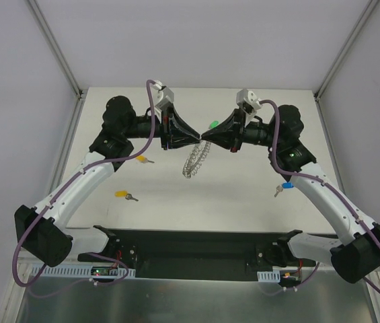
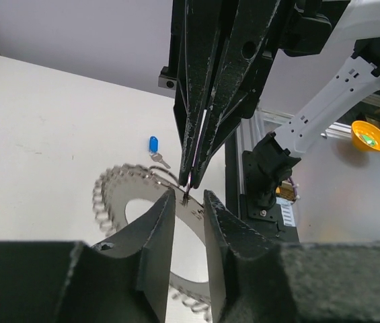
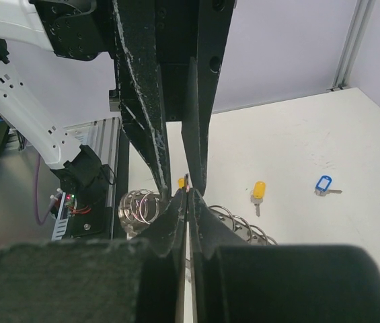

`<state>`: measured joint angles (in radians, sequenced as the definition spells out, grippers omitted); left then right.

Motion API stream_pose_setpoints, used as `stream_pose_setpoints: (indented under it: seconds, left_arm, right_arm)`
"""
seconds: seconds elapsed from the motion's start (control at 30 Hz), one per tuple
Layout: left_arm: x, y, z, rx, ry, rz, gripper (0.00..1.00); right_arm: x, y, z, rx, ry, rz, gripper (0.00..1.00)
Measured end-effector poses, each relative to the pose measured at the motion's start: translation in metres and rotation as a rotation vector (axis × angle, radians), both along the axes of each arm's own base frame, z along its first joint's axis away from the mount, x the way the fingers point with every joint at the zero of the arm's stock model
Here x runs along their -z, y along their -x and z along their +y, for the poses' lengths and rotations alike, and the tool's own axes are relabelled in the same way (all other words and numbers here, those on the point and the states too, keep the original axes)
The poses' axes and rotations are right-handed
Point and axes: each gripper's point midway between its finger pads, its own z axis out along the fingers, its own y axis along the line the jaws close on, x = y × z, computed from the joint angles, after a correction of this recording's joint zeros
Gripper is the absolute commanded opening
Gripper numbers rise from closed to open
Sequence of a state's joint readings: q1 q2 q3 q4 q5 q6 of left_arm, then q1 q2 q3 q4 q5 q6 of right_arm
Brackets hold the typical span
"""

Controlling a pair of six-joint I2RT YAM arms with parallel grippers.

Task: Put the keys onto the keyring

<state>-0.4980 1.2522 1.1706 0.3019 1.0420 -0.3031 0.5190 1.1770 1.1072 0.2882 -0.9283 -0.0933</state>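
The keyring (image 1: 196, 160), a silver ring edged with wire loops, hangs above the middle of the table. My right gripper (image 1: 208, 137) is shut on its top edge, and the right wrist view shows the thin metal pinched at the tips (image 3: 188, 196). My left gripper (image 1: 198, 140) faces it tip to tip. Its jaws stand a little apart (image 2: 190, 196), either side of the ring's band (image 2: 112, 192) and the right fingertips, holding nothing. A solid-blue key (image 1: 286, 185) lies on the table under the right arm, also in the left wrist view (image 2: 153, 144).
Two yellow keys (image 1: 140, 159) (image 1: 123, 194) lie on the left of the table. A green key (image 1: 212, 124) sits behind the grippers. The right wrist view shows a yellow key (image 3: 259, 190) and a pale blue one (image 3: 322, 183). The arm bases line the near edge.
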Motion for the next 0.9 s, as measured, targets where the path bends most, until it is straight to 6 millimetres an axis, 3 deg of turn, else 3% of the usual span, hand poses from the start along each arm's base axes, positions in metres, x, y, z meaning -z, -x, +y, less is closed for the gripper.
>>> stream_pose_setpoints:
  seconds: [0.2, 0.57, 0.67, 0.7, 0.9]
  left_arm:
    - [0.002, 0.0, 0.0, -0.006, -0.002, 0.0, 0.0]
    - [0.003, -0.001, 0.003, -0.035, -0.013, -0.017, 0.0]
    - [0.008, 0.0, 0.005, -0.053, -0.023, -0.037, 0.0]
    - [0.011, 0.002, 0.006, -0.056, -0.028, -0.042, 0.0]
    - [0.046, 0.003, 0.016, -0.102, -0.101, -0.05, 0.0]
  right_arm:
    - [0.004, 0.0, 0.003, -0.008, 0.006, 0.01, 0.01]
    - [0.004, 0.0, 0.004, -0.01, 0.008, 0.013, 0.03]
    - [0.007, 0.002, 0.005, -0.013, 0.019, 0.031, 0.32]
    - [0.009, 0.002, 0.005, -0.011, 0.022, 0.038, 0.48]
    - [0.008, -0.011, -0.012, 0.085, 0.034, 0.059, 0.76]
